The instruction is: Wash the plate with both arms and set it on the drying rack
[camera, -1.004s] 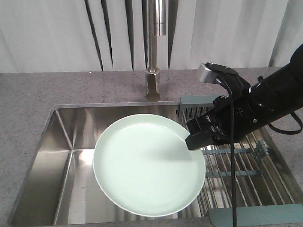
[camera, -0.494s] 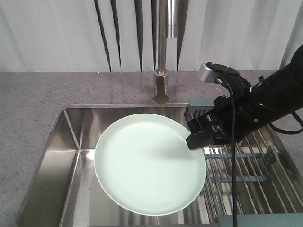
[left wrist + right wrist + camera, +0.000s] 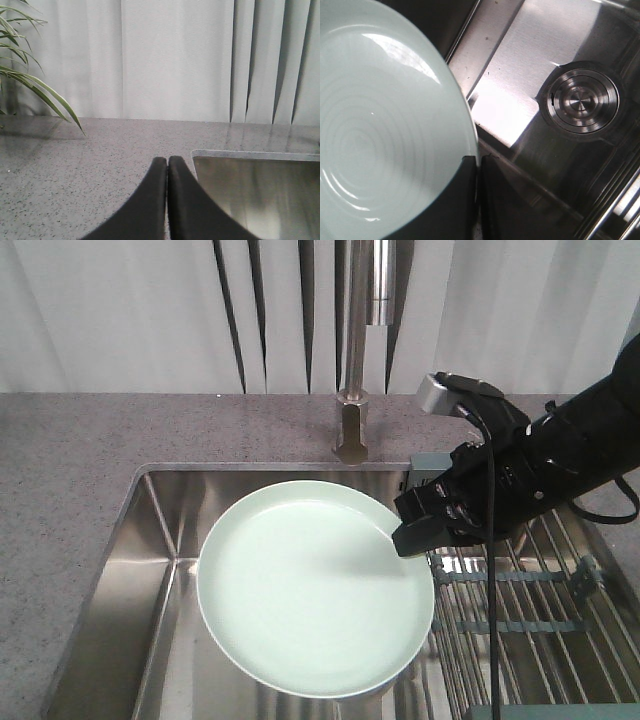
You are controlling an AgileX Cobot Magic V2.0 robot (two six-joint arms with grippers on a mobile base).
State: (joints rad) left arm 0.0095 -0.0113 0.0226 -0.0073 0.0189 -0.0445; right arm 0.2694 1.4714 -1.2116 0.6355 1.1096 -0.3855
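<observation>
Two blocky black end effectors show. The right end effector (image 3: 410, 537) is clenched on the rim of the round, glossy, pale mint-green plate (image 3: 312, 590), which extends to its left above the steel sink basin (image 3: 150, 570). The steel-rod drying rack (image 3: 520, 610) lies beneath it. The left end effector (image 3: 167, 172), fingers pressed together and empty, hovers over the grey speckled table (image 3: 75, 170).

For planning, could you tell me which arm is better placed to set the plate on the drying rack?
Right: the right gripper holds the plate by its rim beside the drying rack; the left gripper is shut, empty, over the counter.
</observation>
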